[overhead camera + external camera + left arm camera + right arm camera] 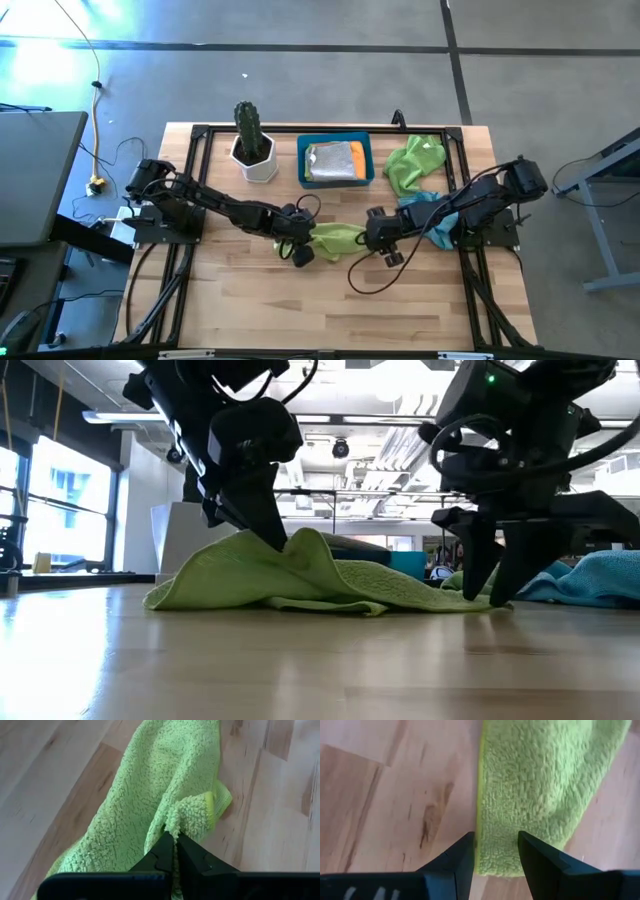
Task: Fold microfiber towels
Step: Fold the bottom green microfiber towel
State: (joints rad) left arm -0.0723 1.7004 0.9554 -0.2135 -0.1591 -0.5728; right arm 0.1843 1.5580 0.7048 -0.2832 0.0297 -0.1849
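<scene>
Lime-green microfiber towel (300, 575) lies on the wooden worktop (300, 660), its edge pinched by the left hand (175, 840), while the right hand (495, 850) straddles the far edge unclenched, seemingly for folding.

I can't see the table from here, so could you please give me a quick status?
Left claw shut on lime green towel. Right claw open, straddling its other edge. Nothing in the way.

Grey concrete floor (300, 80) around the wooden table (330, 300); bright windows (60, 500) left, ceiling lights (390, 372) overhead
</scene>
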